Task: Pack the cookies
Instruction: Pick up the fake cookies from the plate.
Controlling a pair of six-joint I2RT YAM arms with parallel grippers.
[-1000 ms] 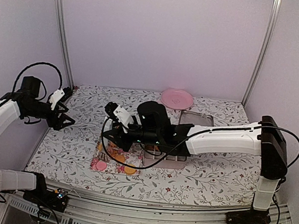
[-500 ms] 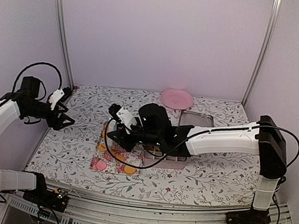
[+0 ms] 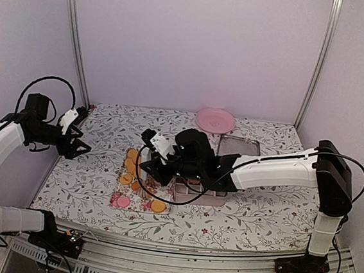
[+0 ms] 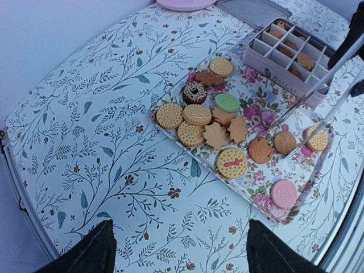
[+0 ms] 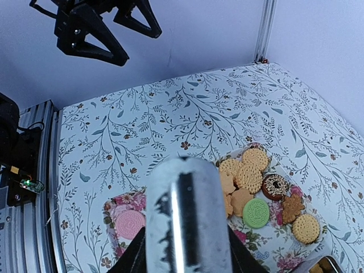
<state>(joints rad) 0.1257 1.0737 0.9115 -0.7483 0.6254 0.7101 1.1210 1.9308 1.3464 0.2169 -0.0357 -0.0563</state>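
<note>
Assorted cookies (image 4: 197,114), mostly golden, lie on a floral tray (image 4: 253,111) left of the table's centre. A divided tin (image 4: 278,77) sits just beside it at 3 o'clock. Over the tray, the right gripper (image 3: 153,167) clasps metal tongs (image 5: 185,222). At 9 o'clock, well apart, the left gripper (image 3: 80,147) hangs spread wide, holding nothing.

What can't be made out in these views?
Divided box: top view, right arm covers most of it.
Tongs: right wrist view, blurred close-up; tips hidden.
Cookies: top view, too small to tell types.
Left fingers: left wrist view, cut by bottom edge.
</note>
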